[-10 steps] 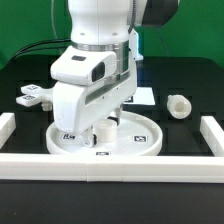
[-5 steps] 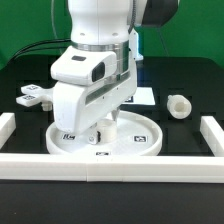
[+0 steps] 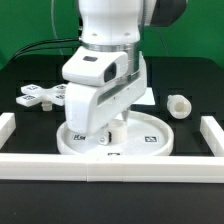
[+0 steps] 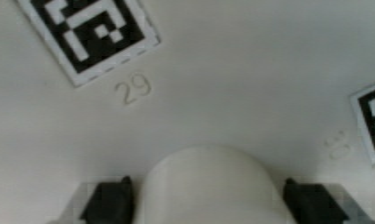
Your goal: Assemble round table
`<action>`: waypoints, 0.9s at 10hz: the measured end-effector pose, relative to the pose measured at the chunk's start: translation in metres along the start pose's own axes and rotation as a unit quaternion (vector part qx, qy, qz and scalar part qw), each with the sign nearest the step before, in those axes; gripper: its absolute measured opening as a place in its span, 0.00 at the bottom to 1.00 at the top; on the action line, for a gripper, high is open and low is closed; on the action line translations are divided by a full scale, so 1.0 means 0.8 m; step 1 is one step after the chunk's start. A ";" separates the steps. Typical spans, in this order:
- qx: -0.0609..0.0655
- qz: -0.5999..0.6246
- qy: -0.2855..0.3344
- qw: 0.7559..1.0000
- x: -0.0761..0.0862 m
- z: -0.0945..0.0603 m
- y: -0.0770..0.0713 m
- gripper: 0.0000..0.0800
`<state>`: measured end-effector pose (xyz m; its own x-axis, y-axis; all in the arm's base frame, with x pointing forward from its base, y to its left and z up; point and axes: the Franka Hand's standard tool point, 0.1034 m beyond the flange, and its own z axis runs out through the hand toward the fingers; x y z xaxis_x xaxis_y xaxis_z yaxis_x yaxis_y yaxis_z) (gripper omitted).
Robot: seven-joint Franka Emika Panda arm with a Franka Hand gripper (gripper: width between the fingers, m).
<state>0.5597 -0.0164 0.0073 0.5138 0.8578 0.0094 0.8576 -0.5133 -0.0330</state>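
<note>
The large rimmed round disc (image 3: 150,137) lies flat on the black table just behind the front rail. My gripper (image 3: 113,128) points straight down over its middle. In the wrist view the gripper (image 4: 210,200) has a dark finger on each side of the disc's raised white hub (image 4: 210,175), and the jaws look closed on it. The disc's flat face with square markers (image 4: 99,35) fills the rest of that view. The short cylindrical leg (image 3: 178,105) lies at the exterior view's right. The cross-shaped foot piece (image 3: 35,97) lies at the exterior view's left.
White border rails run along the front (image 3: 110,166), the exterior view's left (image 3: 6,126) and its right (image 3: 213,131). The marker board (image 3: 146,96) lies behind the arm, mostly hidden by it.
My arm and the round disc have moved together toward the exterior view's right. The leg and the foot piece have not moved.
</note>
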 end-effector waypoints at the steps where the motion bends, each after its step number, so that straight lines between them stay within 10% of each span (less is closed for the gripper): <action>1: 0.001 0.008 0.001 1.000 0.009 0.000 -0.004 0.51; 9: 0.014 0.030 -0.007 0.999 0.058 -0.001 -0.030 0.51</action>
<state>0.5628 0.0354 0.0096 0.5633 0.8262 -0.0075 0.8244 -0.5626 -0.0616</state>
